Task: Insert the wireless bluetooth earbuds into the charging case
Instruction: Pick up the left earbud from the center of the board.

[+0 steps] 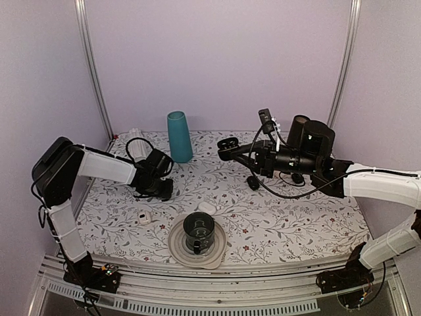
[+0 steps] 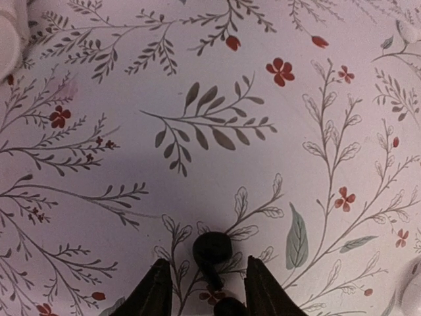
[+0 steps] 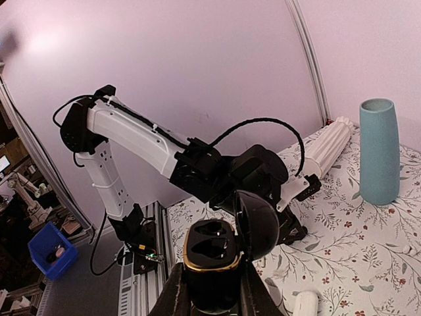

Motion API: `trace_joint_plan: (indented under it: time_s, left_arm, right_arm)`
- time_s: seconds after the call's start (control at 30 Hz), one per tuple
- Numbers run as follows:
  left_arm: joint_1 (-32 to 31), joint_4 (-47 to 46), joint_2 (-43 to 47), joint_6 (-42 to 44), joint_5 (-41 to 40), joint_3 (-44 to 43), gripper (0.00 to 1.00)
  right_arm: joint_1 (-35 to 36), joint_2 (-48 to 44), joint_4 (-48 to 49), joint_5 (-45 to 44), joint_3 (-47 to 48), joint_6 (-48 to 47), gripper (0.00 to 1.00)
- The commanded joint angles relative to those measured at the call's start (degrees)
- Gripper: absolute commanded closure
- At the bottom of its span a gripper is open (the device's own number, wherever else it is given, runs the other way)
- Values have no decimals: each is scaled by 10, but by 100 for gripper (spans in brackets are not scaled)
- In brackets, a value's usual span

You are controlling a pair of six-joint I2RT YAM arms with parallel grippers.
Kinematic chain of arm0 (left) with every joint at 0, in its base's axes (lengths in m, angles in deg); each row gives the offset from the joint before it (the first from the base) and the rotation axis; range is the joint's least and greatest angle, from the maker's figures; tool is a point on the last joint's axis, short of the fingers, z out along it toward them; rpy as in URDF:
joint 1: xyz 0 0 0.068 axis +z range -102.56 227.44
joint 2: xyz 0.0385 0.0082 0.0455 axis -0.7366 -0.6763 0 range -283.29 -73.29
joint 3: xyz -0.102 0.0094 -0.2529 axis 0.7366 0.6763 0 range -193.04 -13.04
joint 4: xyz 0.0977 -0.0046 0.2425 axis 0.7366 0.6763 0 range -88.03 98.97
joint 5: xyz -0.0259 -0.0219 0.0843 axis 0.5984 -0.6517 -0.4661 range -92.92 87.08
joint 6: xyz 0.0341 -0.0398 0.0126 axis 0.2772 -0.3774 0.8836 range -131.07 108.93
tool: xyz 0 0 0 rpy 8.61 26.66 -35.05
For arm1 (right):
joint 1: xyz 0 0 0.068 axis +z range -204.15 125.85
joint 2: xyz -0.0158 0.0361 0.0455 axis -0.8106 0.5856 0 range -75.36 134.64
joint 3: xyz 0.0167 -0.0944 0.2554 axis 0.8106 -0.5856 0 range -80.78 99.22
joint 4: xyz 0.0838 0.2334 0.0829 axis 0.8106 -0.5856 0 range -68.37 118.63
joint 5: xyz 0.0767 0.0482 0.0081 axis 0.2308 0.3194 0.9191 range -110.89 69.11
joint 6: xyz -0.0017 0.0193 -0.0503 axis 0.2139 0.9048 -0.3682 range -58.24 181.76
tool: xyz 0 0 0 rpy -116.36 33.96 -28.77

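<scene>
One glossy black earbud (image 2: 212,250) with a short stem lies on the flowered cloth. My left gripper (image 2: 207,261) is open and low over the cloth, one finger on each side of the earbud, not touching it. A second small black piece (image 2: 230,307) shows at the bottom edge between the fingers. In the top view the left gripper (image 1: 160,189) hides the earbud. My right gripper (image 3: 212,270) is shut on the black charging case (image 3: 209,250), held in the air (image 1: 227,143). Its lid (image 3: 260,224) is open and both gold-rimmed sockets are empty.
A teal vase (image 1: 179,136) and a white ribbed roll (image 1: 137,148) stand at the back left. A plate (image 1: 177,247) with a dark cup is at the front centre. Two white pieces (image 1: 143,217) (image 1: 206,207) and black pods (image 1: 253,182) (image 1: 297,178) lie on the cloth.
</scene>
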Motion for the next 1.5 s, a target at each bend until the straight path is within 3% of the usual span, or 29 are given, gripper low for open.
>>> trace_joint_plan:
  time_s: [0.0, 0.13, 0.57, 1.13, 1.47]
  left_arm:
    - [9, -18, -18, 1, 7, -18, 61]
    - [12, -19, -30, 1, 6, -26, 62]
    - [13, -28, -40, 12, 16, -36, 78]
    - [13, -35, -52, 20, 41, -79, 78]
    - [12, -114, 33, 37, 94, -46, 78]
  right_arm:
    - [-4, -15, 4, -2, -2, -4, 97]
    - [-4, -18, 2, -4, -2, -4, 97]
    - [-5, -22, -4, -7, 0, -4, 97]
    - [-5, -17, -9, -10, 3, -5, 97]
    - [-6, 9, 13, -32, 1, 21, 97]
